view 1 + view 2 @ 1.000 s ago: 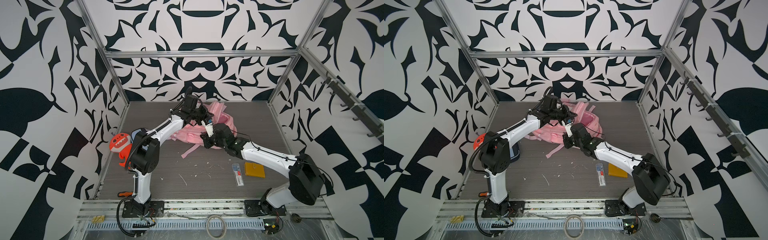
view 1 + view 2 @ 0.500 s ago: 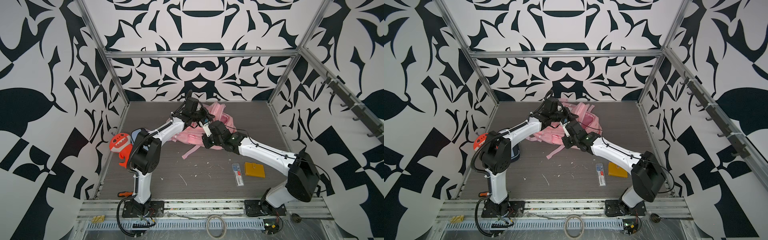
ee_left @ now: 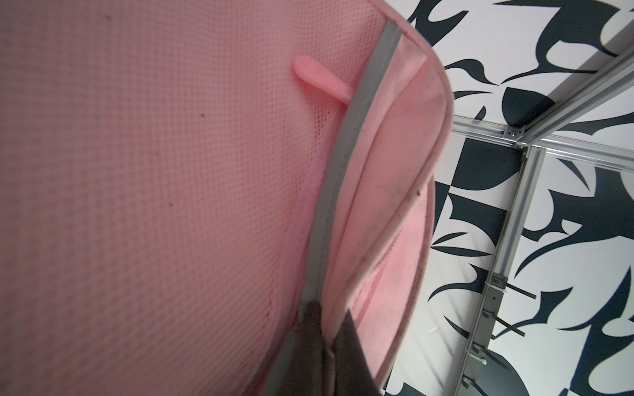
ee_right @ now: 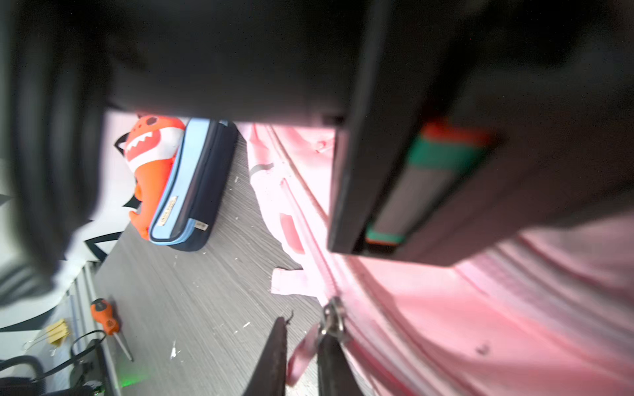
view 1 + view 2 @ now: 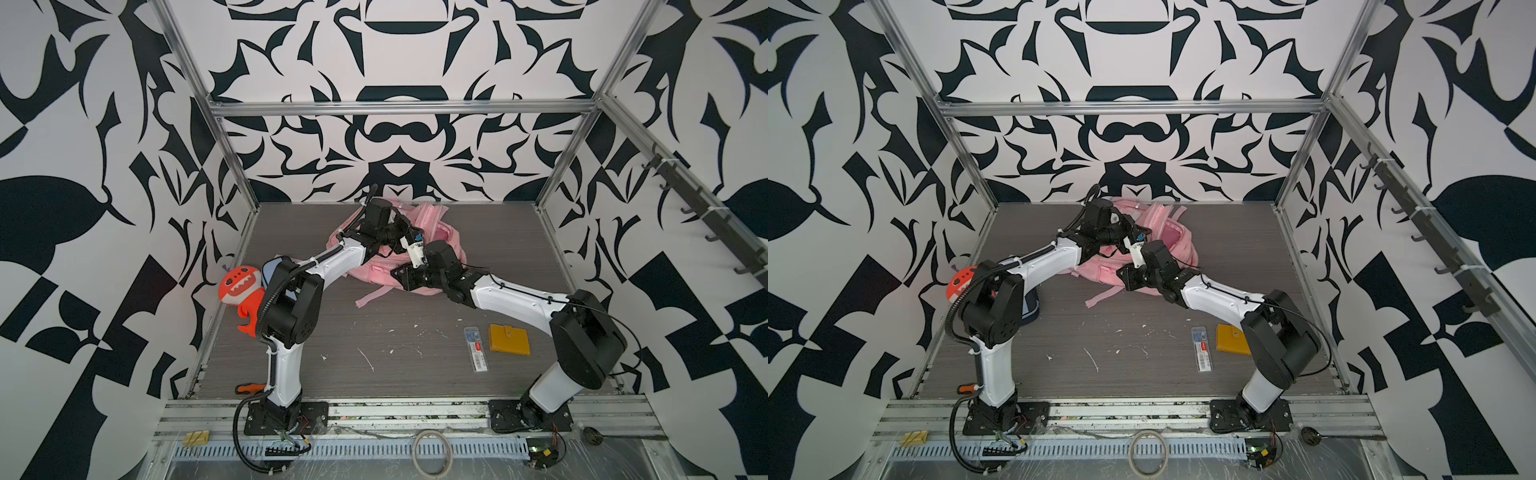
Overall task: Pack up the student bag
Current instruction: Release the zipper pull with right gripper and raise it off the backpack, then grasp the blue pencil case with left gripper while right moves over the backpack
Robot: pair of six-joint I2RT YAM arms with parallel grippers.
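Left gripper (image 3: 328, 313) pinching student bag (image 3: 154, 171), right gripper (image 4: 303, 331) narrowly parted, pencil-case label (image 4: 168, 210) unreadable.

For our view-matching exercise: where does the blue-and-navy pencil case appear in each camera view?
Top view: pencil case at far left, mostly behind the left arm.
Top view: pencil case again left, under that arm.
Left wrist: not in it.
Right wrist: pencil case, plainly shown.
Landmark: orange plush toy beside it.
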